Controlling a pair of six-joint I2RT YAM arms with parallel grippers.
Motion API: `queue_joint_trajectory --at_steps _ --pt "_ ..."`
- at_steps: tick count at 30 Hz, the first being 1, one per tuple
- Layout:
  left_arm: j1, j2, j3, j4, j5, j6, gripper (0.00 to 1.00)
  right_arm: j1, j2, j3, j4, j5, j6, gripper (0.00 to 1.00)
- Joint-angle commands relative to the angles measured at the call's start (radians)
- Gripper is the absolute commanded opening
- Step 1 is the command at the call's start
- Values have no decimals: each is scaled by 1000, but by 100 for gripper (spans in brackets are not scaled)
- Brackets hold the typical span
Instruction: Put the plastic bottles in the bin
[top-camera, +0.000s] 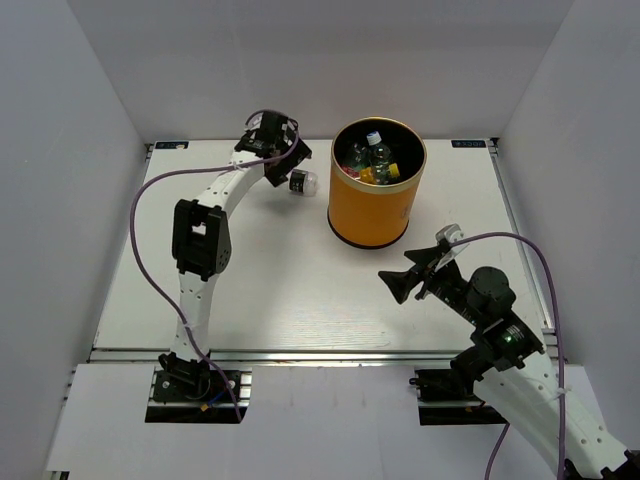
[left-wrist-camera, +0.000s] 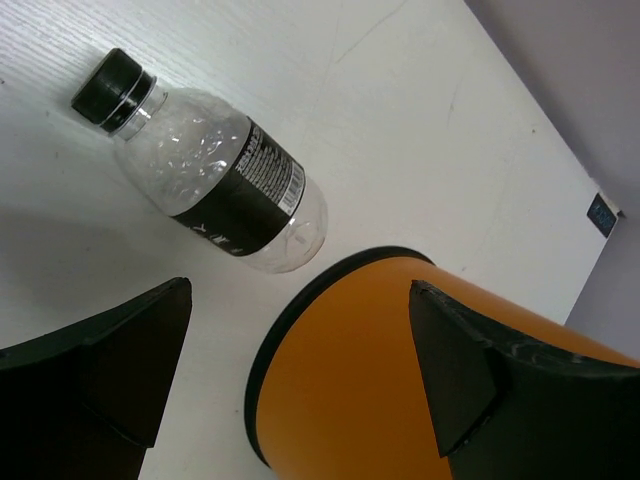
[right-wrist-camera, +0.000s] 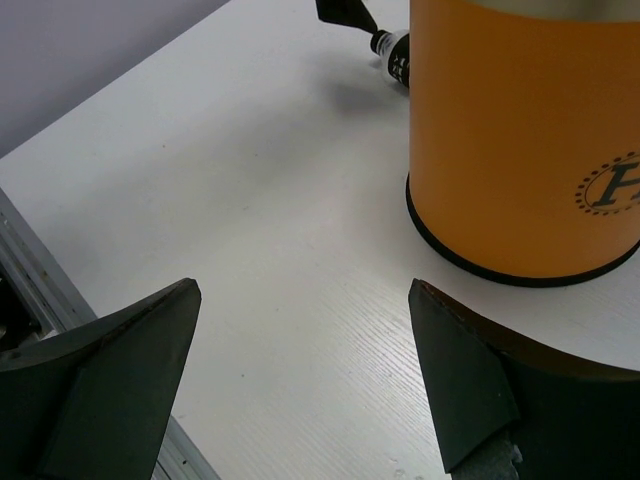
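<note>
Top external view: the tall orange cylindrical bin (top-camera: 377, 205) was seen standing upright a little right of the centre of the white surface (top-camera: 280, 290). Several small plastic bottles (top-camera: 375, 160) were gathered inside it, red, yellow and blue caps among them. Their exact number could not be made out.

One clear plastic bottle with a black cap and a dark label (top-camera: 302, 183) was found outside the bin. It lay on its side on the surface, just beside the bin's left wall. In the left wrist view this bottle (left-wrist-camera: 215, 180) was shown in the upper left of the frame, with its base near the bin's dark base rim (left-wrist-camera: 300, 300); whether the two touched could not be told.

The left tool (top-camera: 288, 165) was held over that bottle, released, its jaws spread wide with nothing between them. The right tool (top-camera: 420, 265) was held at the lower right of the frame, clear of the bin, likewise released and empty.

The task was judged to be nearly complete: all bottles in view but one were already in the bin. What was left appeared to be the grasping of the last bottle by the left tool and its drop into the bin.
</note>
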Motion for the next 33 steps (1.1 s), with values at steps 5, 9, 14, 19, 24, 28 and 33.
queue_joint_trajectory --at_steps 5,9,14,19,24,28,33 --pt "-11 53 115 -68 -24 -58 99 4 -16 -14 47 -13 13 90" --pt "-11 63 115 -91 -24 -67 99 3 -32 -19 47 -6 20 90" --pt "-11 86 115 -101 -36 -85 99 3 -55 -22 50 -1 23 90" --pt "-11 121 125 -101 -48 -104 99 3 -64 -22 45 -3 24 90" --pt "-11 144 134 -91 -48 -113 99 3 -66 -22 47 -6 26 90" --pt "-11 175 155 -82 -48 -122 99 6 -67 -23 48 -13 26 90" --pt "-11 184 155 -82 -48 -122 99 3 -70 -23 50 -19 26 90"
